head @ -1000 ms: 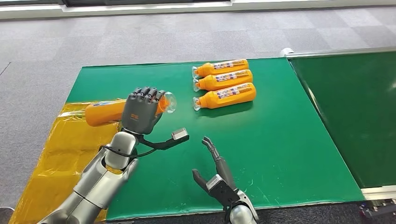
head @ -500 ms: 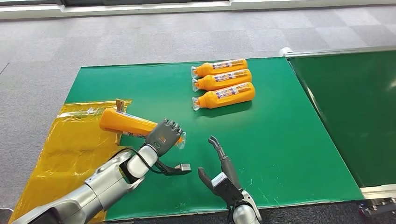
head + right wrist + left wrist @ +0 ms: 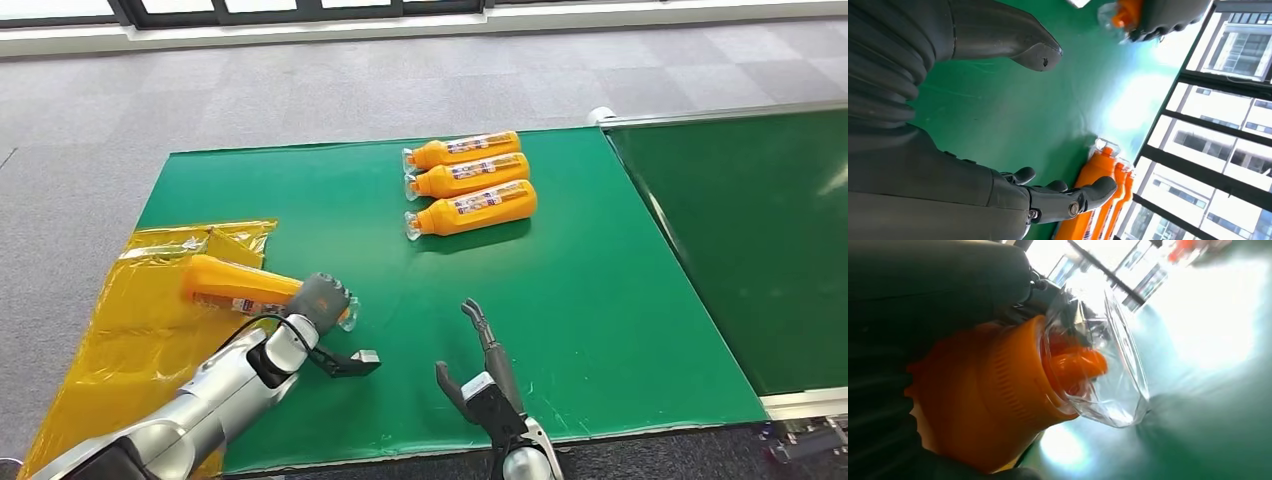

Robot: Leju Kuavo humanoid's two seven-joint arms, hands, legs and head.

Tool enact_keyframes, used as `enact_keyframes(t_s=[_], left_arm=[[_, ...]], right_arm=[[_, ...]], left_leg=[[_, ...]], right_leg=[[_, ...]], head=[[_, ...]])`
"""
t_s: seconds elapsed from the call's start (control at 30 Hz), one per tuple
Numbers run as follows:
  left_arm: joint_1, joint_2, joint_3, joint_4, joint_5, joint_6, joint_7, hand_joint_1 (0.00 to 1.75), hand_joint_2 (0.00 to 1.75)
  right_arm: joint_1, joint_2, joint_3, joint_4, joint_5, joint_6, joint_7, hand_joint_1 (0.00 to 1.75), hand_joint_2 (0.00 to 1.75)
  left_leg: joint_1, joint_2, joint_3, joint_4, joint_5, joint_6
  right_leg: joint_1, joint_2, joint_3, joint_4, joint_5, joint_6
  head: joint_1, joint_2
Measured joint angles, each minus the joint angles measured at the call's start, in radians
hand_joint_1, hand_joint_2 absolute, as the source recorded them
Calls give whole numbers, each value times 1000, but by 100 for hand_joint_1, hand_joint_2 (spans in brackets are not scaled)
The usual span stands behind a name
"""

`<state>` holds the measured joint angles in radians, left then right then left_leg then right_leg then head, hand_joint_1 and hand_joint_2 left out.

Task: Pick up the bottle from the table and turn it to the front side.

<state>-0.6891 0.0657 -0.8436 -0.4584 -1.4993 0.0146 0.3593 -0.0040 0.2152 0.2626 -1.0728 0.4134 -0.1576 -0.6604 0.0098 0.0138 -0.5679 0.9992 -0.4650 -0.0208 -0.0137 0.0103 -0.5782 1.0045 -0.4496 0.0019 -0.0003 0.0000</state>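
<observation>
while the right hand (image 3: 487,385) waits at the near edge of the worktop (image 3: 600,290) with its fingers spread wide and nothing in them, the left hand (image 3: 320,300) just beyond it grips the orange bottle (image 3: 232,285) around the neck, close behind the clear cap (image 3: 1100,365). the bottle lies tilted, cap end over the green surface and its base reaching back over the yellow sheet (image 3: 140,330); whether it touches the sheet i cannot tell. it looks like a stiff plastic bottle, filled and so moderately heavy, with a smooth, probably slippery skin; the ribbed collar by the cap, seen in the left wrist view, gives fingers something to bite on, yet a hold that far forward leaves the long body as a lever, so a grip nearer the middle would likely turn it more surely. the thin clear cap seems the one fragile part and is best left unsqueezed. compared with half a second earlier, the left arm has drawn back and lower, carrying the bottle farther toward the yellow sheet, while the right hand has barely moved. farther off, three more orange bottles (image 3: 465,182) lie side by side, labels up, caps pointing left.
</observation>
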Motion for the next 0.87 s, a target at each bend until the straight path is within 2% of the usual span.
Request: enact_keyframes(t_s=[0.1, 0.23, 0.4, 0.47, 0.63, 0.77, 0.87], left_arm=[[3, 26, 83, 8, -2, 11, 6, 175, 175], [11, 35, 142, 11, -4, 24, 15, 175, 175], [71, 62, 254, -41, -13, 158, 110, 175, 175], [104, 77, 306, -91, -13, 181, 141, 175, 175], [205, 114, 438, -257, -14, 159, 162, 175, 175], [282, 118, 553, -374, -14, 126, 112, 175, 175], [325, 113, 606, -437, -14, 95, 92, 175, 175]], right_arm=[[8, -1, -5, 3, 0, -2, 2, 0, 175], [10, -2, -10, 5, 0, -3, 3, 0, 175], [19, -2, -16, 5, 4, -5, 13, 0, 175], [25, -2, -18, 5, 6, -6, 16, 0, 175], [30, -2, -23, 5, 14, 3, 21, 0, 175], [26, -2, -24, 6, 27, 27, 22, 0, 175], [19, -2, -24, 11, 32, 38, 20, 0, 175]], left_leg=[[1, -1, 3, -2, 4, -3], [1, -5, 6, -5, 8, -4], [1, -3, 3, -6, 9, -7], [2, -3, 0, -6, 11, -8], [3, -3, -2, -6, 11, -9], [3, -3, -4, -6, 11, -9], [3, -3, -5, -6, 11, -9]], right_leg=[[0, -1, -2, 0, 1, -2], [0, -5, -3, 1, 2, -3], [1, -3, -8, 1, 2, -7], [2, -3, -11, 1, 4, -8], [3, -3, -14, 2, 4, -9], [3, -3, -17, 2, 4, -9], [3, -3, -18, 2, 4, -9]], head=[[0, 0], [0, 0], [0, 0], [0, 0], [0, 0], [0, 0], [0, 0]])
